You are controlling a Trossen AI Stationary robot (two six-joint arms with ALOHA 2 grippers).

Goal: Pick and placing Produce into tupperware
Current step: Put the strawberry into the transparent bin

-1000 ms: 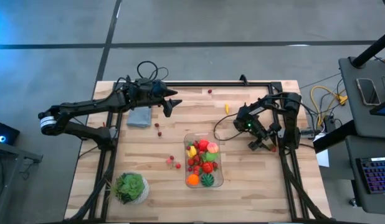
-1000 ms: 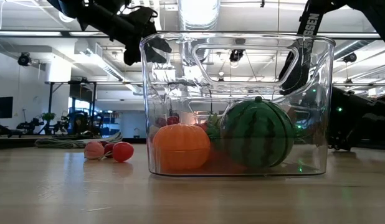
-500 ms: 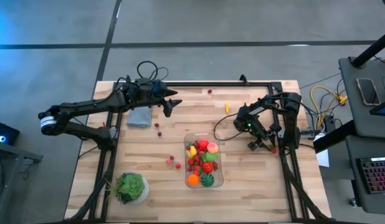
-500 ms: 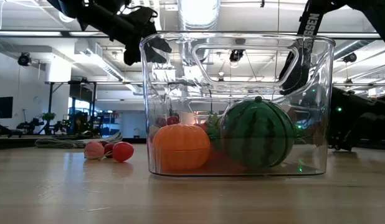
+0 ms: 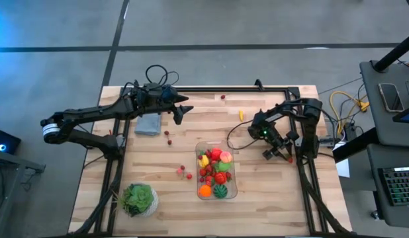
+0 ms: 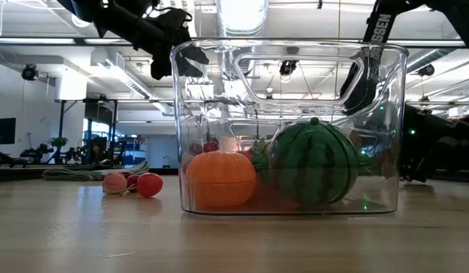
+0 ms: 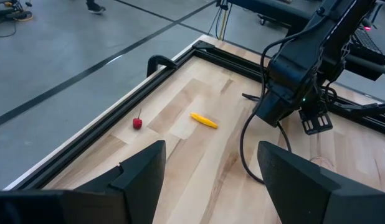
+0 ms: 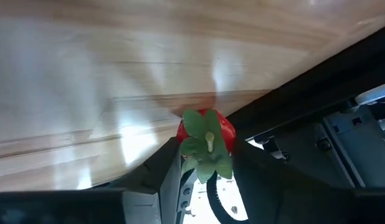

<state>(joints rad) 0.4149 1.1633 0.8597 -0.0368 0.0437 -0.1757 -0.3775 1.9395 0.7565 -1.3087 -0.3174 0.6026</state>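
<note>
The strawberry [image 8: 205,138] sits pinched in my right end effector [image 8: 207,163] at the tabletop's [image 5: 257,185] edge, so I'd lift straight before swinging to the tupperware [image 5: 232,188].

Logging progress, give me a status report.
Right gripper shut on red strawberry with green leafy top, near table's right edge. Left gripper open, waiting. Clear plastic tupperware part filled.

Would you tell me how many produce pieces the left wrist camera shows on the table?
2: a red cherry near the black edge rail, a yellow piece farther in. Others may lie outside this view.
</note>
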